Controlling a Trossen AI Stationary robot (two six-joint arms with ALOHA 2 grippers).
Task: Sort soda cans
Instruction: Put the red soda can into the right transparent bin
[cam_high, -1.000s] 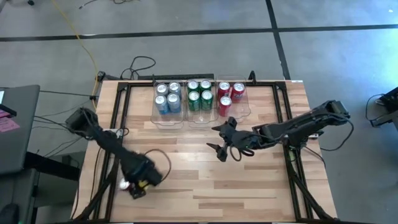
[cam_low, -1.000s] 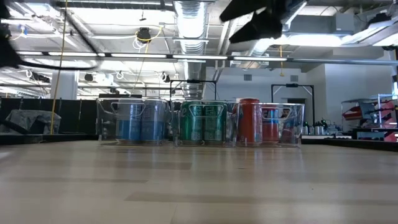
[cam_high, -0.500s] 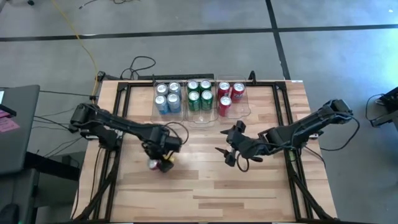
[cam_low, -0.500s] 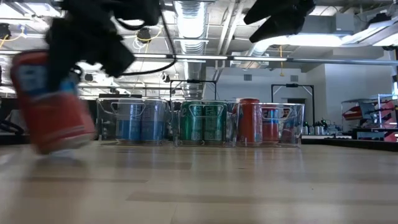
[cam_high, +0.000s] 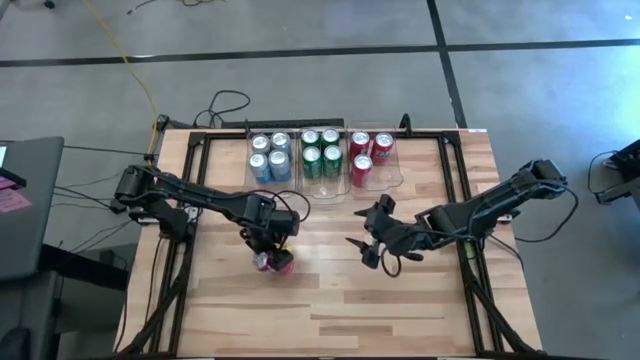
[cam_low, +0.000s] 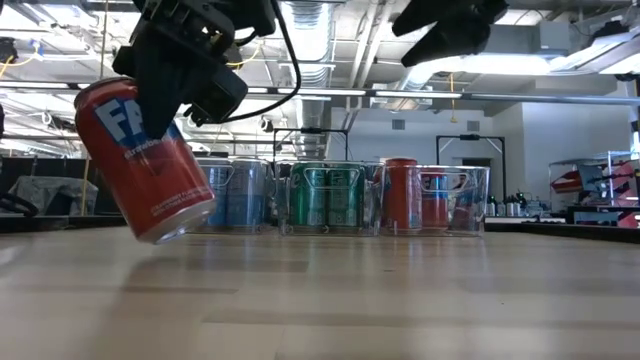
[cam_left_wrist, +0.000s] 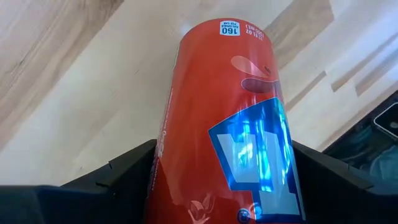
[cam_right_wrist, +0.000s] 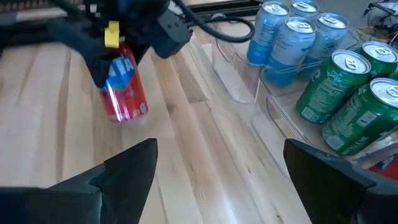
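Now my left gripper (cam_high: 272, 250) has swung in from near surface edge toward middle, jaws clamped on tilted red can (cam_low: 143, 160), held just above surface (cam_high: 330, 290). Right gripper (cam_high: 366, 240) waits nearby, jaws wide, empty. I judge handover to right gripper comes next.
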